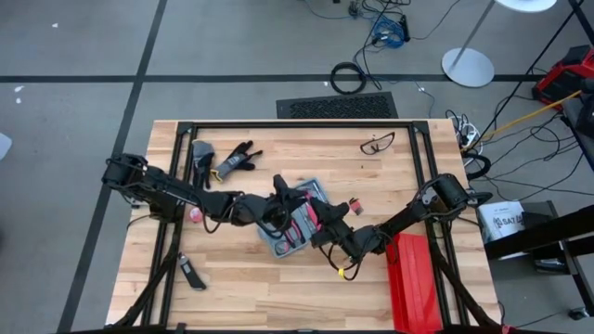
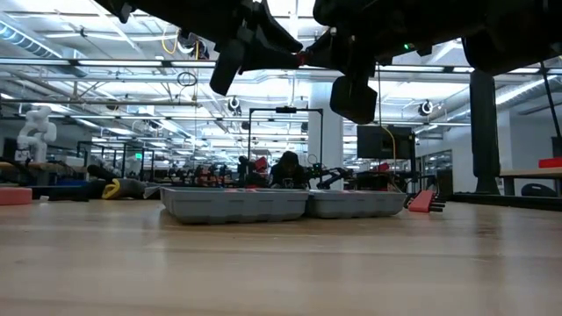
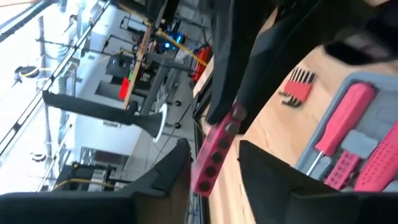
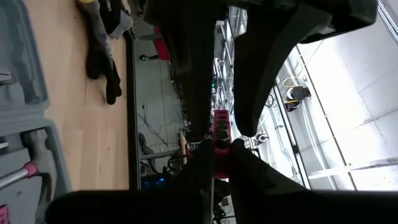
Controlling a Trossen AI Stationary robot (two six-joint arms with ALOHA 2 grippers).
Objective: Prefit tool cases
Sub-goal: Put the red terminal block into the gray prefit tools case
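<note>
The open tool case lies flat mid-bench, its long axis running diagonally. Above it, the right end effector is clamped on a pink tool. The left end effector has its fingers apart around the same tool.

The red box lies at the table's near right edge, lengthwise along it. Across the table from it, far right, sit safety glasses. Black and grey gloves lie far left. A knife rests near left. Red hex keys lie beyond the box.
</note>
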